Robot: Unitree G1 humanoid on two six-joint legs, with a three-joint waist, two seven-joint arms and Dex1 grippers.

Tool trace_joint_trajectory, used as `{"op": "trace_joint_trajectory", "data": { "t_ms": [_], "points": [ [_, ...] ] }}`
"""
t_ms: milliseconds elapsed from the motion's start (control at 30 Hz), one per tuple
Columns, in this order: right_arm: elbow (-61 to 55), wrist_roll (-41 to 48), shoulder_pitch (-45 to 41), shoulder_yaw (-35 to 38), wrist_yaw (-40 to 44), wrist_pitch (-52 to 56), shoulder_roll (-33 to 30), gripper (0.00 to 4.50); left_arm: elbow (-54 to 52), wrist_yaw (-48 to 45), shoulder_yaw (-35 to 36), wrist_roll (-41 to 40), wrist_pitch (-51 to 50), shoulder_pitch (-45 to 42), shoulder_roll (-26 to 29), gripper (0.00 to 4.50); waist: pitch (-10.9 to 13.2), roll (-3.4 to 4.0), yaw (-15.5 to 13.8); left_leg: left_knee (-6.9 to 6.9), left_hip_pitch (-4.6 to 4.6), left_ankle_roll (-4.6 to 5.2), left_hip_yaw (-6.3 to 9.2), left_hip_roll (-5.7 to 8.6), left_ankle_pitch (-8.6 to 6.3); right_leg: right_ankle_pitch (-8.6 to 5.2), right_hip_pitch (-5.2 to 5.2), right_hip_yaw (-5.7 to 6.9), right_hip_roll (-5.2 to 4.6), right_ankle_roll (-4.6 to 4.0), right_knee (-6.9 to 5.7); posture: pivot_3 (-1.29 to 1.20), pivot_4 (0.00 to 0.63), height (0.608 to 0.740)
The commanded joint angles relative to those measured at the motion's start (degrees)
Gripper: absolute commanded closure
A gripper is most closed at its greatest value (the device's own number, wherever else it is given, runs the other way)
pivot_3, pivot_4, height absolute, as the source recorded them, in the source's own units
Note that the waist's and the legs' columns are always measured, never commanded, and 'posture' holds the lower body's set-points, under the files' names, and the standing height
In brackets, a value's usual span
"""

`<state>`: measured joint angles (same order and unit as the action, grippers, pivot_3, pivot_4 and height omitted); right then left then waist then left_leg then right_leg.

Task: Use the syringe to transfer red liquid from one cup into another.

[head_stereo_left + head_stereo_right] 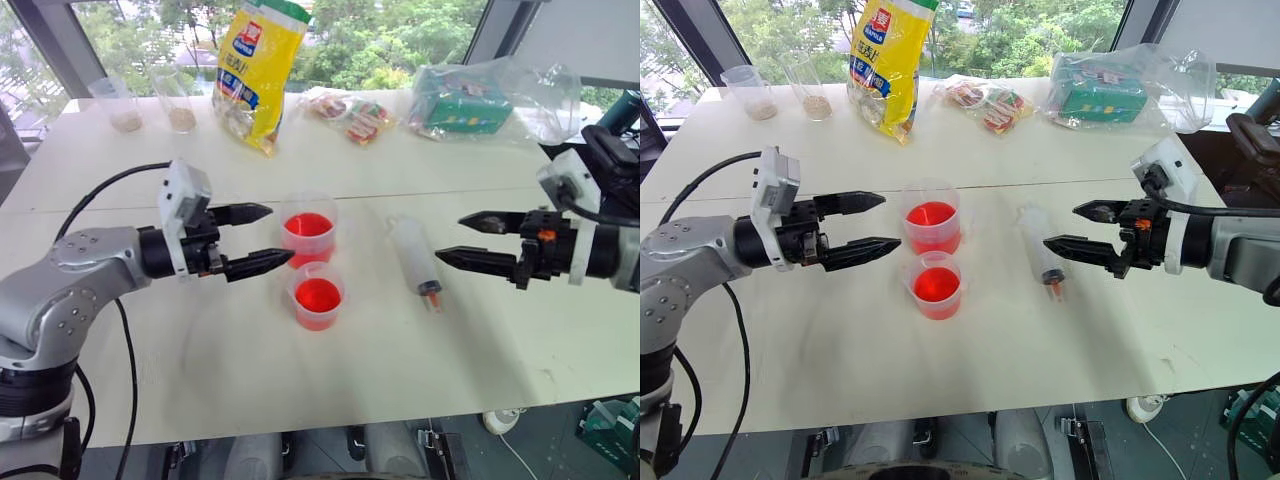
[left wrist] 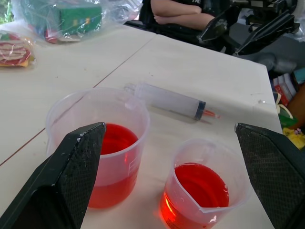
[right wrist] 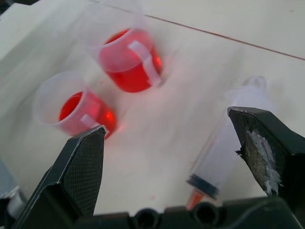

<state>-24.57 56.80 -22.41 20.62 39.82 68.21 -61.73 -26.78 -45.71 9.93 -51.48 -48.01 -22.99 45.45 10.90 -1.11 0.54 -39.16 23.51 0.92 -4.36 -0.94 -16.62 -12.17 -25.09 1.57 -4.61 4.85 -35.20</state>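
White surface (image 1: 200, 380): syringe (image 1: 414, 262) lies just ahead of released right hand (image 1: 477, 240); light, stiff, slick barrel, grip mid-barrel. Left hand (image 1: 256, 240) released too.

the yellow bag (image 1: 255, 70) at the far side of the table (image 1: 330, 400) has a red and blue label with printing, but the characters are too small to read.

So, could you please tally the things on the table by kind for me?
Cups with red liquid: 2
Syringe: 1
Clear cups with beige contents: 2
Yellow bag: 1
Clear plastic packets: 2
Total: 8
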Motion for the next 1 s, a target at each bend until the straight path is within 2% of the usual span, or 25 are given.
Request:
{"op": "trace_joint_trajectory", "data": {
  "t_ms": [33,200,367,600,867,1000],
  "points": [
    [-1.0,-0.5,-0.7,2.6,-1.1,-2.6,1.1,0.04,0.1,0.3,1.4,0.2,1.4,-0.7,-0.1,0.0,0.0,0.0,0.0,0.0,0.0,0.0,0.0,0.0,0.0,0.0,0.0,0.0,0.0,0.0,0.0,0.0,0.15,0.74],
    [-3.0,2.0,0.2,4.0,-2.6,-1.2,2.0,0.04,-0.7,-1.4,1.5,-0.1,1.4,-0.3,0.6,0.0,0.0,0.0,0.0,0.0,0.0,0.0,0.0,0.0,0.0,0.0,0.0,0.0,0.01,0.01,0.0,0.0,0.15,0.74],
    [-2.1,2.4,-1.9,1.6,-4.5,-0.6,2.5,0.04,1.3,-2.4,0.9,1.2,2.5,-2.2,0.2,0.0,0.0,0.0,0.0,-0.01,0.0,0.0,0.0,0.0,0.0,0.01,0.01,0.0,0.01,0.01,0.0,0.0,0.15,0.74],
    [6.4,1.8,-11.8,-3.8,-10.4,7.4,3.1,0.04,2.9,-2.5,-1.4,3.9,4.0,-4.1,-1.6,0.0,0.0,0.0,0.1,-0.01,-0.02,0.0,-0.02,0.0,0.0,0.01,0.02,-0.02,0.01,0.0,-0.01,0.0,0.15,0.74],
    [22.4,-5.0,-30.5,-15.1,-16.2,22.7,8.6,0.04,4.4,-3.1,-2.9,6.3,5.9,-4.7,-3.3,0.0,0.0,0.0,0.2,0.0,-0.01,0.0,-0.04,-0.01,0.0,0.01,-0.03,-0.05,0.02,-0.01,-0.04,0.0,0.15,0.74],
    [35.7,-8.7,-38.4,-28.2,-16.6,24.3,10.3,0.04,5.3,-2.5,-3.5,7.7,7.2,-5.0,-4.8,0.0,0.0,0.01,0.2,-0.01,0.0,0.0,-0.06,0.01,0.01,0.01,-0.04,-0.05,0.0,-0.01,-0.03,0.0,0.15,0.74]
  ]
}}
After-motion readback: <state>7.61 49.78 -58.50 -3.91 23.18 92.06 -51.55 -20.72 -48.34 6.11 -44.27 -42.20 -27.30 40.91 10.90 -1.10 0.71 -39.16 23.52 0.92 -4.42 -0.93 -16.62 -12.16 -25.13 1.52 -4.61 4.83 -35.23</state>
